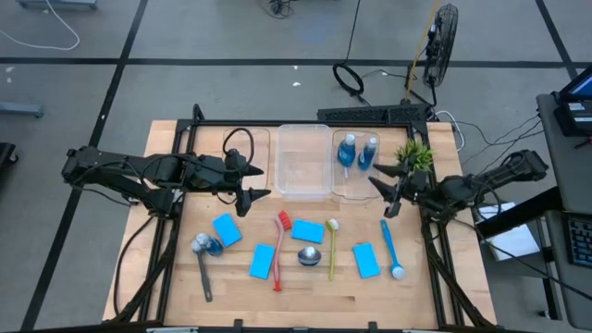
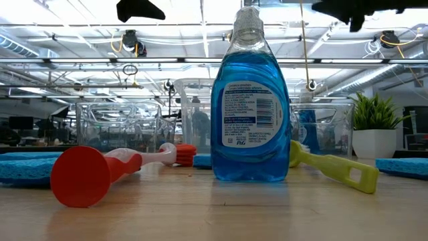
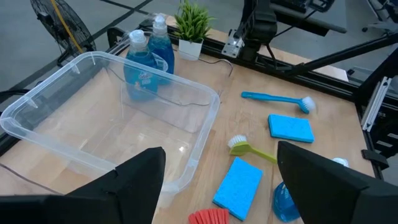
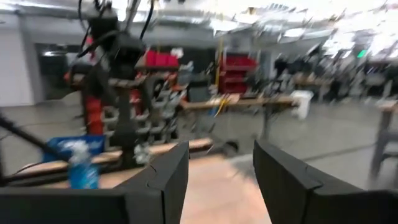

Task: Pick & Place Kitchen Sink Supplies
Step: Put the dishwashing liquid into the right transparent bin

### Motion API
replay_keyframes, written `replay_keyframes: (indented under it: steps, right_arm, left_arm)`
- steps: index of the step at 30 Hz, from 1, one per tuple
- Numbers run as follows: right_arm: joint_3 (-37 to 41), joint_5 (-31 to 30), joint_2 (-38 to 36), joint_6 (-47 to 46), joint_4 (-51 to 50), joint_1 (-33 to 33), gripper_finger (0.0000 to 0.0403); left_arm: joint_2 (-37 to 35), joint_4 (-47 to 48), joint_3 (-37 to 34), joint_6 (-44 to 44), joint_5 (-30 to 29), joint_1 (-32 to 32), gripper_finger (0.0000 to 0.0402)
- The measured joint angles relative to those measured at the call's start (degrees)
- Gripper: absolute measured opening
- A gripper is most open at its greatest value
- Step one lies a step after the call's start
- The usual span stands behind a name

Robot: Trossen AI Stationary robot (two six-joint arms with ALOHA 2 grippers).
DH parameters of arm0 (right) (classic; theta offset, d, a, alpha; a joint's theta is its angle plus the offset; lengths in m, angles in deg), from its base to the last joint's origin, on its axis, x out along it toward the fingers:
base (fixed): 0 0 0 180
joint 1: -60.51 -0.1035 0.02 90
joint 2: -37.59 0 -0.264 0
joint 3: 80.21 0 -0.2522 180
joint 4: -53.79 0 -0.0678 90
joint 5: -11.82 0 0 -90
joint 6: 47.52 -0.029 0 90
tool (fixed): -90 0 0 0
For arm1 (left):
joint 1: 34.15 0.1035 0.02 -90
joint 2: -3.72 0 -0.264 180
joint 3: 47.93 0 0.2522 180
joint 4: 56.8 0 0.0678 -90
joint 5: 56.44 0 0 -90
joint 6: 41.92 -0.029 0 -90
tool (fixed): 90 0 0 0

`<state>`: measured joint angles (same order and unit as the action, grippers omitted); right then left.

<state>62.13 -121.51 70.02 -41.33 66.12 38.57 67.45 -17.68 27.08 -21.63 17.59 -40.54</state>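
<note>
- bench (image 1: 166, 277): pale wood planks, flat, black metal frame along the edges
- clear bins: middle bin (image 1: 305, 162) thin see-through plastic, rectangular, rounded rim, just ahead of the left jaws; a second bin (image 1: 356, 190) beside it holds two blue bottles (image 1: 348, 150) standing upright, glossy liquid, clear caps
- left gripper (image 1: 252, 183): dark, matte, jaws spread wide, nothing between them, hanging over the bench by the middle bin's near corner
- right gripper (image 1: 382, 191): dark, jaws parted with a clear gap, nothing in them, beside the small green plant (image 1: 414, 154) and the bottle bin
- brushes, slim plastic handles, lying flat: red brush (image 1: 280, 248) and yellow-green brush (image 1: 332, 248) below the left jaws toward the bench's front; blue brush (image 1: 391, 248) just below the right jaws; grey brush (image 1: 203, 268) well off to the left jaws' outer side
- sponges (image 1: 227, 229), four flat bright-blue rectangles, soft matte: one just under the left jaws, two near the red brush, one between the yellow-green and blue brushes
- third bottle (image 1: 308, 256) upright between red and yellow-green brushes; another blue bottle (image 1: 213, 246) beside the grey brush head, pose unclear
</note>
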Motion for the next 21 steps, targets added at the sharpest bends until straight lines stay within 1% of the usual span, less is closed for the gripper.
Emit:
replay_keyframes:
  steps: [5, 8, 10, 13, 18, 21]
  right_arm:
    - [0.0, 0.1, -2.9, -7.6, -9.5, -2.4, 0.0167]
    - [0.0, 0.1, -3.9, -9.6, -13.4, -3.4, 0.0167]
    - [0.0, 0.0, -4.3, -10.4, -15.6, -3.7, 0.0167]
    - [0.0, 0.0, -4.4, -11.8, -17.0, -3.8, 0.0167]
    - [0.0, 0.0, -4.4, -12.0, -17.8, -3.8, 0.0167]
    - [0.0, 0.0, -4.4, -12.0, -17.8, -3.8, 0.0167]
  left_arm:
    - [0.0, 0.9, 0.0, 1.7, 0.0, 0.0, 0.0312]
    - [0.0, 4.9, 0.0, 4.5, 0.0, 0.0, 0.0318]
    - [0.0, 8.6, 0.0, 8.2, 0.1, 0.0, 0.0321]
    - [0.0, 13.9, 0.0, 15.0, 3.4, 0.0, 0.032]
    - [0.0, 20.8, 0.0, 27.2, 12.9, -0.6, 0.0309]
    - [0.0, 24.6, 0.0, 33.1, 17.1, -2.1, 0.0303]
